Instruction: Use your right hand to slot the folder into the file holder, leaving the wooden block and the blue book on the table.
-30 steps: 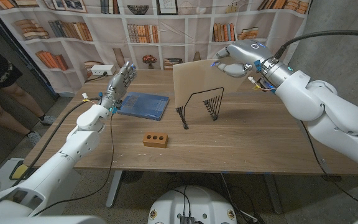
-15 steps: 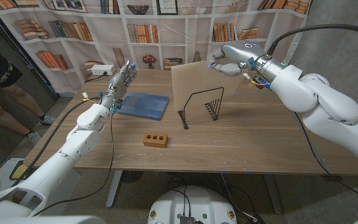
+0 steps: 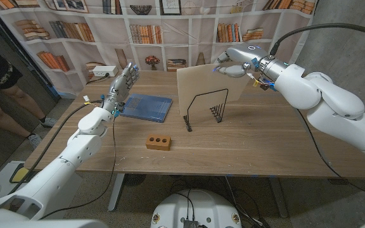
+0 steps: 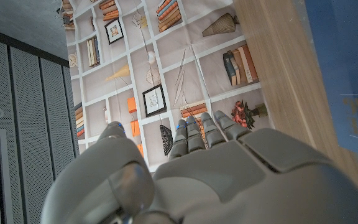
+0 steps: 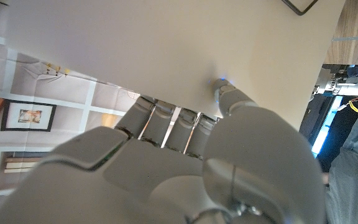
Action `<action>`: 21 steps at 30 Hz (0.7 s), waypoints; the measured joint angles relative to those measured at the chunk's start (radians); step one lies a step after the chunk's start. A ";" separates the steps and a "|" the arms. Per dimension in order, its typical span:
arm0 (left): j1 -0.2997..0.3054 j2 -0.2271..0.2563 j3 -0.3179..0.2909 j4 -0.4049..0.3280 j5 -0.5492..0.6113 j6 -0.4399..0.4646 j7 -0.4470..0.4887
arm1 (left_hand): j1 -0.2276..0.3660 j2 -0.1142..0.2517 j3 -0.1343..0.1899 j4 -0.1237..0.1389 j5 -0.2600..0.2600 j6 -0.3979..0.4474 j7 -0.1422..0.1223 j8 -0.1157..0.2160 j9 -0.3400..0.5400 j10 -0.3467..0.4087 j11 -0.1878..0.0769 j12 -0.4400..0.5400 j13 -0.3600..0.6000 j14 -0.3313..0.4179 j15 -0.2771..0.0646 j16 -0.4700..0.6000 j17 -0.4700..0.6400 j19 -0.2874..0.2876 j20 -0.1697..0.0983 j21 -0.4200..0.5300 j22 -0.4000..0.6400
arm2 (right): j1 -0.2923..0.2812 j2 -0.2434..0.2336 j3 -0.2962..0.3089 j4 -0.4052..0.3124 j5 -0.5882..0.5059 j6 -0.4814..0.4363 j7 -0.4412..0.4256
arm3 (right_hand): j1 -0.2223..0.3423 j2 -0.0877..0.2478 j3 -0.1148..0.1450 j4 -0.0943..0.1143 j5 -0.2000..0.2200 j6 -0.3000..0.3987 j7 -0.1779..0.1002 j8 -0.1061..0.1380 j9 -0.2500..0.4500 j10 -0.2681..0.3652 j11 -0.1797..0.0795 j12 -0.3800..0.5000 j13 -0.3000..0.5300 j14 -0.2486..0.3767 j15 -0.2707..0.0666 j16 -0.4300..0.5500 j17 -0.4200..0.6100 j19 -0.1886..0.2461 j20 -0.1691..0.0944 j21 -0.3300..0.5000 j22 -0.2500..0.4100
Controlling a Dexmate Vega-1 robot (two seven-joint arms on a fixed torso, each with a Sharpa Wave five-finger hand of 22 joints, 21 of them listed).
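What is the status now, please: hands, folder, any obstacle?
Right hand grips folder by top corner, upright at the file holder. Left hand open, raised beside blue book. Wooden block in front, clear of holder.

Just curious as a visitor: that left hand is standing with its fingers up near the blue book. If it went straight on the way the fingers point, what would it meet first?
Probably nothing on the table: the left hand points up and away, past the blue book, toward the bookshelf backdrop. Depth is hard to judge.
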 measured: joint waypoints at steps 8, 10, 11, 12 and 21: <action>0.017 0.006 -0.006 -0.019 0.001 0.002 0.015 | 0.000 0.000 0.000 0.000 0.000 0.000 0.000 0.000 0.000 0.000 0.000 0.000 0.000 0.000 0.000 0.000 0.000 0.000 0.000 0.000 0.000 | 0.021 -0.013 -0.025 0.029 0.029 0.003 -0.013 | 0.000 0.000 0.001 -0.001 0.000 0.005 0.002 0.000 0.000 0.000 0.000 0.000 0.000 0.000 0.000 0.000 0.000 0.000 0.000 0.005 0.000; 0.022 0.008 -0.009 -0.025 0.001 0.003 0.020 | 0.000 0.000 0.000 0.000 0.000 0.000 0.000 0.000 0.000 0.000 0.000 0.000 0.000 0.000 0.000 0.000 0.000 0.000 0.000 0.000 0.000 | 0.026 -0.015 -0.032 0.033 0.033 0.008 -0.015 | 0.000 0.000 0.001 -0.001 0.000 0.005 0.002 0.001 0.000 0.000 0.000 0.000 0.000 0.000 0.000 0.000 0.000 0.000 0.000 0.005 0.000; 0.024 0.009 -0.009 -0.026 0.001 0.004 0.021 | 0.000 0.000 0.000 0.000 0.000 0.000 0.000 0.000 0.000 0.000 0.000 0.000 0.000 0.000 0.000 0.000 0.000 0.000 0.000 0.000 0.000 | 0.027 -0.015 -0.032 0.034 0.034 0.010 -0.016 | 0.000 0.000 0.001 -0.001 0.000 0.005 0.002 0.001 0.000 0.000 0.000 0.000 0.000 0.000 0.000 0.000 0.000 0.000 0.000 0.005 0.000; 0.024 0.009 -0.010 -0.027 0.001 0.004 0.022 | 0.000 0.000 0.000 0.000 0.000 0.000 0.000 0.000 0.000 0.000 0.000 0.000 0.000 0.000 0.000 0.000 0.000 0.000 0.000 0.000 0.000 | 0.030 -0.017 -0.037 0.037 0.035 0.012 -0.017 | 0.000 0.000 0.001 -0.001 0.000 0.005 0.002 0.001 0.000 0.000 0.000 0.000 0.000 0.000 0.000 0.000 0.000 0.000 0.000 0.005 0.000; 0.030 0.010 -0.011 -0.032 0.002 0.006 0.025 | 0.000 0.000 0.000 0.000 0.000 0.000 0.000 0.000 0.000 0.000 0.000 0.000 0.000 0.000 0.000 0.000 0.000 0.000 0.000 0.000 0.000 | 0.045 -0.023 -0.060 0.056 0.051 0.022 -0.023 | -0.010 -0.001 0.004 -0.004 0.000 0.005 0.002 0.000 -0.001 0.000 0.000 0.000 0.000 0.000 0.000 0.000 0.000 0.000 0.000 0.005 0.000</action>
